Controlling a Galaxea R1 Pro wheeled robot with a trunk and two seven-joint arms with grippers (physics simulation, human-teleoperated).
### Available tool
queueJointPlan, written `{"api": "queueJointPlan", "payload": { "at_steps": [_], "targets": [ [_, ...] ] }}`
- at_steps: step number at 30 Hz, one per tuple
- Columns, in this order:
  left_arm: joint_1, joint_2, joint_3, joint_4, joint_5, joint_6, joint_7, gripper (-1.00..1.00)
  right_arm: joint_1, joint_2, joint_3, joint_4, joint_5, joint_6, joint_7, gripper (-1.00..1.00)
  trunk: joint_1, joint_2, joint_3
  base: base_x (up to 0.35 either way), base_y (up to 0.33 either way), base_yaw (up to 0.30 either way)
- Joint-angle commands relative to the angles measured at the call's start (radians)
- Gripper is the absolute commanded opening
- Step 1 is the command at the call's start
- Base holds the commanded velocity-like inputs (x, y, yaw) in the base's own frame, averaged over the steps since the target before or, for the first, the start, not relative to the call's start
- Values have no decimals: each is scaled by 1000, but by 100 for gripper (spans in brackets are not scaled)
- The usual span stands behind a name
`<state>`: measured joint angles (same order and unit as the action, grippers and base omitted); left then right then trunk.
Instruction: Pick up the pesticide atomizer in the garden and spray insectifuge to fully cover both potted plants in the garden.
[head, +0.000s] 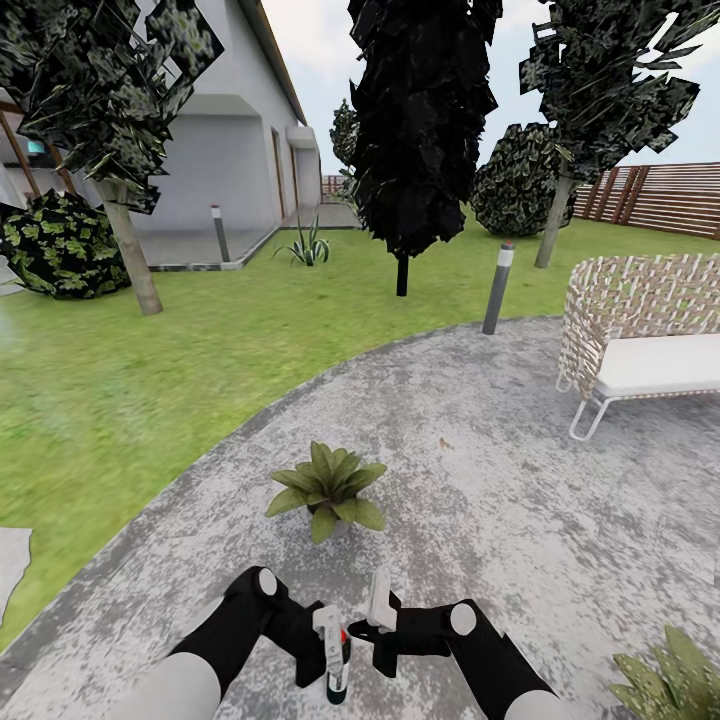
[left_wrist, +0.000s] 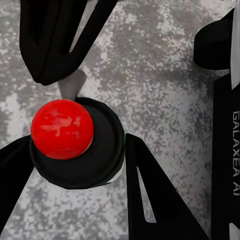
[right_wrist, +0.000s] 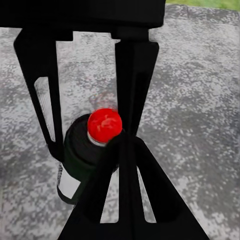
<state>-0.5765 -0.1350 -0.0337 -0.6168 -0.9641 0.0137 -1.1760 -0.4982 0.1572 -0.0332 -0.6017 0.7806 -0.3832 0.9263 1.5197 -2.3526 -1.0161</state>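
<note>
Second plant: cut off by the head view's edge. Atomizer: partly hidden behind left gripper. Seat: cropped at the edge.

Both arms are clad in pale grey shells at the forearm, giving way to matte black housings toward the wrist. Each wrist carries a round white cap set into the black casing. The left hand and the right hand are black. Seen from the wrist cameras, the fingers are flat black struts with long triangular cut-outs. A black link beside the left hand's fingers bears white lettering reading "GALAXEA AI" along its length.
</note>
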Motion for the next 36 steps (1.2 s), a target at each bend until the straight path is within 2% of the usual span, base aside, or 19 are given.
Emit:
{"api": "queueJointPlan", "payload": {
  "at_steps": [1, 7, 14, 21, 27, 29, 30, 33, 34, 35, 36],
  "targets": [
    [0, -2, 0, -1, -4, 2, -3, -100, 0, 1, -4, -1, 6, -3, 3, -100, 0, 0, -1, 0, 0, 0],
    [-1, -4, 0, -1, -2, 2, -2, -100, 0, 1, -3, -1, 6, -3, 3, -100, 0, 0, -1, 0, 0, 0],
    [-1, 12, -2, -1, -12, 1, -5, -100, 0, 0, -3, -1, 6, -3, 3, -100, 0, 0, -1, 0, 0, 0],
    [0, 105, -2, 0, -16, 1, -4, -100, 0, -1, -4, 0, 7, -3, 3, -100, 0, 0, -1, 0, 0, 0],
    [6, 201, 1, -1, -16, -7, -4, -100, 0, -10, -8, 8, 11, -3, 1, -100, 0, 0, -1, 0, 0, 0],
    [8, 217, 1, -1, -15, -9, -4, -100, 0, -22, -10, 9, 11, -4, -1, -100, 0, 0, -1, 0, 0, 0],
    [8, 224, 1, -1, -16, -10, -3, -100, 0, -47, -11, 12, 11, -5, -4, 100, 0, 0, -1, 0, 0, 0],
    [9, 231, 1, 0, -12, -9, -1, -100, 0, -107, -13, 13, 5, -5, -6, 100, 0, 0, -1, 0, 0, 0],
    [9, 229, 5, 0, -5, 0, 3, -100, 1, -160, -50, 21, 5, -4, -95, 100, 0, 0, -1, 0, 0, 0],
    [10, 227, 12, 1, -5, 0, 7, -100, 2, -172, -80, 41, 4, -3, -136, 100, 0, 0, -1, 0, 0, 0],
    [10, 224, 38, 4, -3, 2, 15, -100, 3, -186, -157, 107, 4, -5, -218, 100, 0, 0, -1, 0, 0, 0]
  ]
}}
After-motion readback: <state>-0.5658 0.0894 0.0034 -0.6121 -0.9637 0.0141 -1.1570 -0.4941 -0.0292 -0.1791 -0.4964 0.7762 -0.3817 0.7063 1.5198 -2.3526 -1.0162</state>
